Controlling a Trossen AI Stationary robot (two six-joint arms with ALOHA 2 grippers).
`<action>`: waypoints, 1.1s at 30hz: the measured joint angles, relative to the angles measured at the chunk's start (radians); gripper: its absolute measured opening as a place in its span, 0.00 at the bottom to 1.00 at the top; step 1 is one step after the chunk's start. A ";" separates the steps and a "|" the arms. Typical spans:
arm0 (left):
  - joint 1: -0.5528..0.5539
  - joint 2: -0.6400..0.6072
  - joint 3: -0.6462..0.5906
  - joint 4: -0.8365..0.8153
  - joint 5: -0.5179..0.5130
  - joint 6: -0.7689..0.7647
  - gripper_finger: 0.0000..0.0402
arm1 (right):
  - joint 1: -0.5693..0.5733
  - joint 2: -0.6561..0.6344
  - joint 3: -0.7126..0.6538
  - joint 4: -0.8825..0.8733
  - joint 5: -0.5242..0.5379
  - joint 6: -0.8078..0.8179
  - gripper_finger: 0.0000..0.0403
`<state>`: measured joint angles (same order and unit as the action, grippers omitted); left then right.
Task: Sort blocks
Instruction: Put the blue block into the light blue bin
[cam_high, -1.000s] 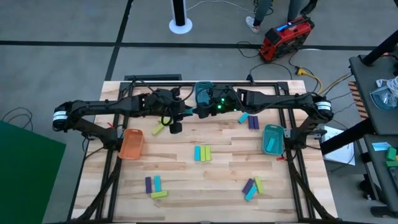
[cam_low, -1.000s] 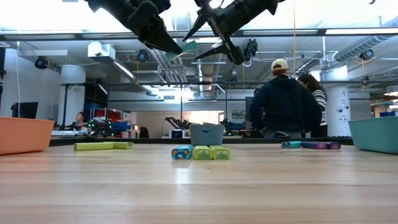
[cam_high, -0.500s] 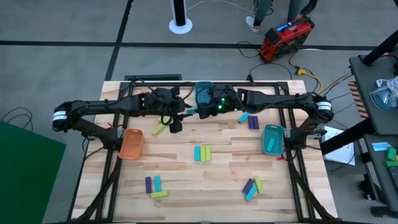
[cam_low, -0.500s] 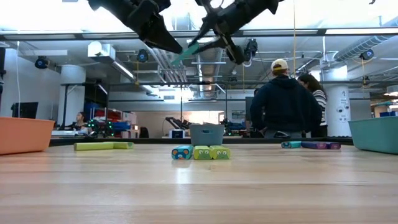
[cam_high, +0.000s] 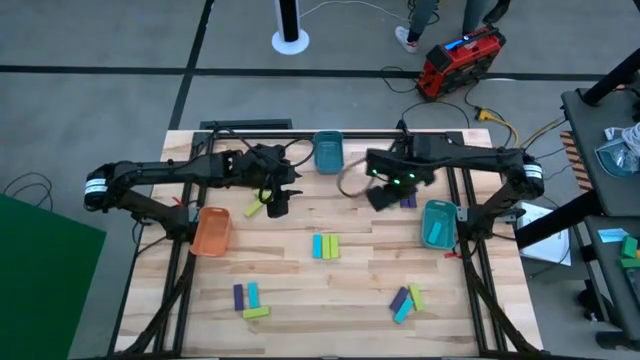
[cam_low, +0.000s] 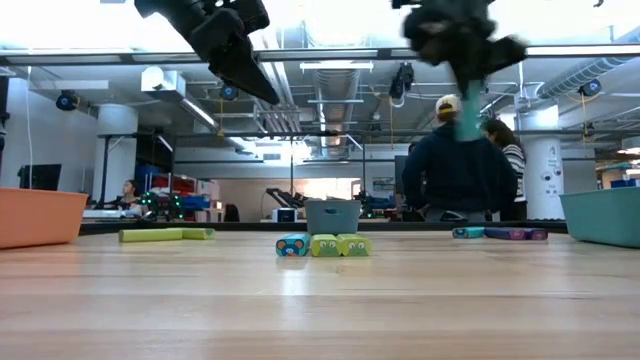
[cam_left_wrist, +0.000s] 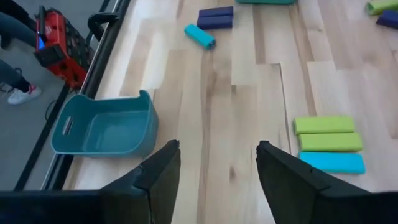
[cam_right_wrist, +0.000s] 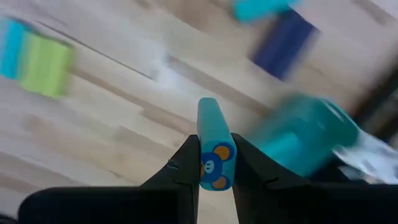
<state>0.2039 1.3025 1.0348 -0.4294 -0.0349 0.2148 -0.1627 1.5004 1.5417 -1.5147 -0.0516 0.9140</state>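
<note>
Though blurred, right gripper (cam_right_wrist: 215, 163) around cyan block (cam_right_wrist: 213, 146).

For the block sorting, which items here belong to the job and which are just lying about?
Job: cyan block held in the right end effector; centre trio of blocks; front-left blocks; front-right blocks; teal bin; orange bin.

Lying about: red case; cables.

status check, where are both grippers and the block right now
Right gripper shut on a cyan block, high over the table's back right near the teal bin. Left gripper open, empty, over back left. Nothing in the way.
</note>
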 joint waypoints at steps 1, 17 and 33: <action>0.000 0.000 0.000 -0.001 0.000 -0.004 0.46 | 0.007 -0.014 -0.008 -0.034 0.009 0.016 0.13; 0.000 0.000 0.000 -0.002 0.000 -0.124 0.45 | 0.067 -0.380 -0.310 -0.037 0.167 0.298 0.13; 0.000 0.000 -0.001 0.002 0.001 -0.535 0.45 | 0.067 -0.487 -0.680 0.066 0.183 0.371 0.13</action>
<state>0.2039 1.3025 1.0336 -0.4278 -0.0343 -0.3198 -0.0956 1.0130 0.8613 -1.4485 0.1318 1.2855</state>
